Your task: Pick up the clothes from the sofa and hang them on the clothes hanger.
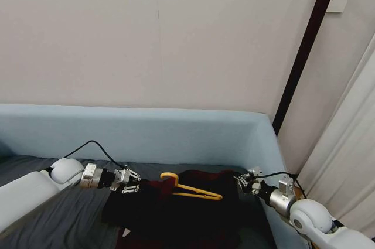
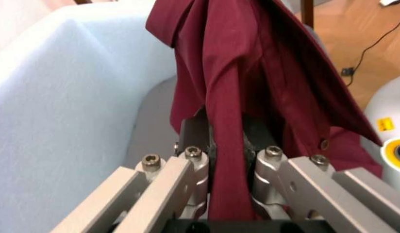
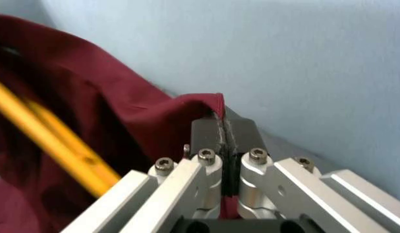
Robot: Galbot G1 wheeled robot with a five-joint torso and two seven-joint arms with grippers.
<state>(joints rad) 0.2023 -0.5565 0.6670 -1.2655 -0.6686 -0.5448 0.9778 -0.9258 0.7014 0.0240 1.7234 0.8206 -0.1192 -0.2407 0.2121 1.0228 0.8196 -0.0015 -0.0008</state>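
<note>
One dark red shirt (image 1: 176, 211) spreads low in the centre of the head view, over the sofa (image 1: 146, 135) seat, with one yellow hanger (image 1: 192, 190) partly inside it. Two grippers hold it. The left gripper (image 1: 136, 182) is at the shirt's left edge, fingers clamped on a fold of cloth. The right gripper (image 1: 239, 180) is at its right edge, fingers pinched on the hem, near the sofa's corner.

Left hand (image 1: 135, 182), right hand (image 1: 239, 180): both pinched shut, low.
</note>
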